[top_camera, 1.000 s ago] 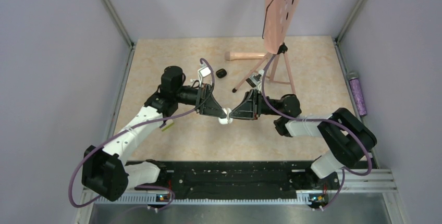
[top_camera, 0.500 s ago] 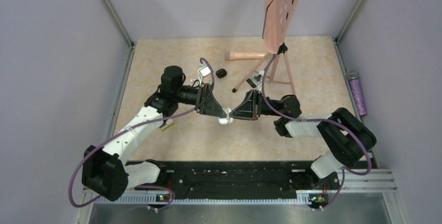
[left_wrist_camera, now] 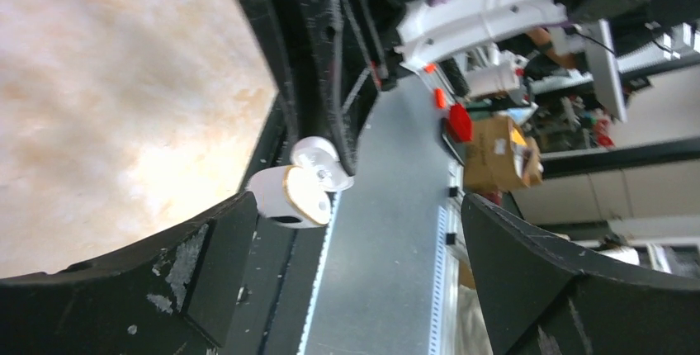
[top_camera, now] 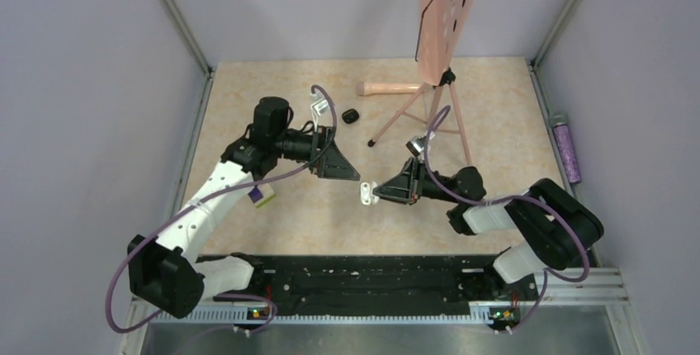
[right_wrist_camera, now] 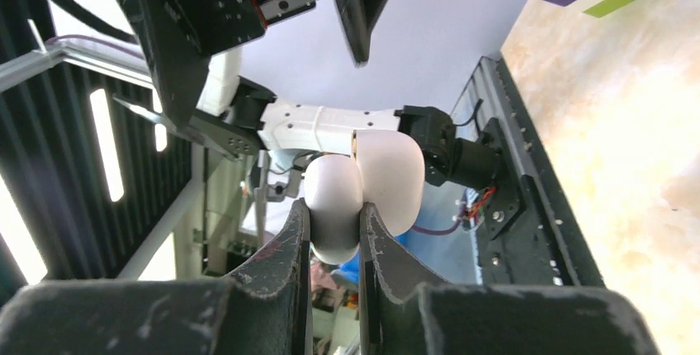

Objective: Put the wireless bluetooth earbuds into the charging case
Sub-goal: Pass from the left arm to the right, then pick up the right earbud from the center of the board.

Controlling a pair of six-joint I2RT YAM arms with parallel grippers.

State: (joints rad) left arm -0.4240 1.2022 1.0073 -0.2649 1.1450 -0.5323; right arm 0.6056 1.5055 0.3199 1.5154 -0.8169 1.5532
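Top view, charging case: the white charging case (top_camera: 366, 193) is held above the table (top_camera: 248, 107), near its middle, at the tip of the right gripper (top_camera: 376, 192).
Top view, left gripper: the left gripper (top_camera: 342, 169) is seen just beside the case but apart from it, with nothing in it.
Top view, black object: one small black rounded object lies on the table at the far side, well apart from the case. An earbud cannot be made out.
Top view, block: a purple-and-green block (top_camera: 262, 196) lies by the left forearm and is no part of the job.
Left wrist view, left gripper: the fingers (left_wrist_camera: 206, 264) are spread wide and nothing is gripped.
Left wrist view, case: the case (left_wrist_camera: 293, 194) is seen beyond the open jaws, its lid apparently swung open over a tan inner face.
Right wrist view, right gripper: the right gripper (right_wrist_camera: 333, 215) is clamped on one lobe of the case (right_wrist_camera: 355, 186), and the other lobe stands free beside it.
Progress: the case is judged to be opened and held by one arm only. Whether any earbud is seated cannot be told.
Left to do: any earbud not yet seated is still to be fetched and inserted.
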